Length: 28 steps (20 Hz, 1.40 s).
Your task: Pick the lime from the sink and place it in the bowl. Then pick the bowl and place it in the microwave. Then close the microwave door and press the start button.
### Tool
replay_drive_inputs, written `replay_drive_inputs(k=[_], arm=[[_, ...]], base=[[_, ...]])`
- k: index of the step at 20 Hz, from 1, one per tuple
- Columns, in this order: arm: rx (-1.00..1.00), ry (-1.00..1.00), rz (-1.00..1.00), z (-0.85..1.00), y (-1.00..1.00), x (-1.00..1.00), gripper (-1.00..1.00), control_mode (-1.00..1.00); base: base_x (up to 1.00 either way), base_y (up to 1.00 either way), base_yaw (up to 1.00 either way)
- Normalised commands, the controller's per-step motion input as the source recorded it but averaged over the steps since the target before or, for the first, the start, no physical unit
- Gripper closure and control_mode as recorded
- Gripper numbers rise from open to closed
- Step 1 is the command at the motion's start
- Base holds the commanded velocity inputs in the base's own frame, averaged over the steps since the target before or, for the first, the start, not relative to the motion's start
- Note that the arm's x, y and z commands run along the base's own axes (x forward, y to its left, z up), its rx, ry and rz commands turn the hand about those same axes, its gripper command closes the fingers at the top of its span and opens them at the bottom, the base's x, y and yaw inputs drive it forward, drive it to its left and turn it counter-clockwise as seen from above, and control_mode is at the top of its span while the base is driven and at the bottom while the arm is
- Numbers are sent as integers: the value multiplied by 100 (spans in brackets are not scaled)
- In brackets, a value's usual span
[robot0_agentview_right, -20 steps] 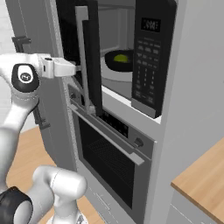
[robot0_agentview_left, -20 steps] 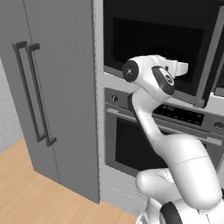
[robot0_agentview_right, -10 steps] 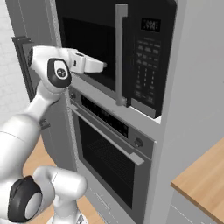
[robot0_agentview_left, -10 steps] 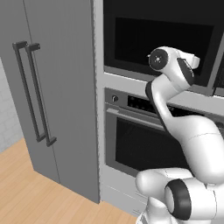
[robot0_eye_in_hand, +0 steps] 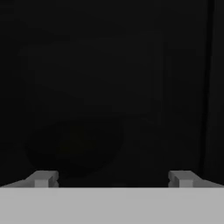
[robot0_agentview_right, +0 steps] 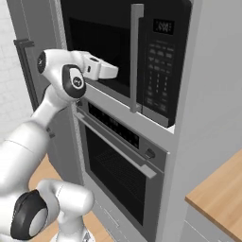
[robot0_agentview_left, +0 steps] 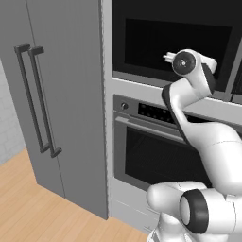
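The microwave door (robot0_agentview_right: 101, 38) lies shut or nearly shut against the microwave (robot0_agentview_right: 156, 19), its vertical handle (robot0_agentview_right: 136, 56) beside the dark button panel (robot0_agentview_right: 160, 52). My gripper (robot0_agentview_right: 115, 72) is pressed up to the door's dark window (robot0_agentview_left: 175, 42); seen from the left, the gripper (robot0_agentview_left: 166, 57) points into the glass. In the hand view the gripper (robot0_eye_in_hand: 112, 178) is open, its fingertips (robot0_eye_in_hand: 41, 178) wide apart with nothing between them. Through the glass a faint round dark shape (robot0_eye_in_hand: 74, 144) shows. The lime and bowl are hidden behind the door. The sink is out of view.
Below the microwave sits a built-in oven (robot0_agentview_right: 118, 165) with a horizontal handle (robot0_agentview_right: 113, 146). A tall grey fridge (robot0_agentview_left: 61, 94) with two vertical handles stands to the left. A wooden counter corner (robot0_agentview_right: 217, 198) lies at the right.
The microwave door has swung from partly open to shut, covering the lime and bowl. My arm followed it rightwards, staying against the door.
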Motion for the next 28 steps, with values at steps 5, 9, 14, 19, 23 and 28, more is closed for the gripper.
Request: replay_drive_inputs(k=[5,9,14,19,23,28], arm=[[1,-3,5,-4,-10,-27,-100,-100],[1,0,0,7,6,-100,-100,-100],[0,0,1,-8,10,-100,100,-100],[0,0,1,-5,0,-100,100,-100],[-1,-1,0,-6,0,-79,100,-100],[-5,-1,1,-21,-2,-45,100,-100]], base=[[0,0,0],[0,0,0],[0,0,0],[0,0,0],[0,0,0],[0,0,0]])
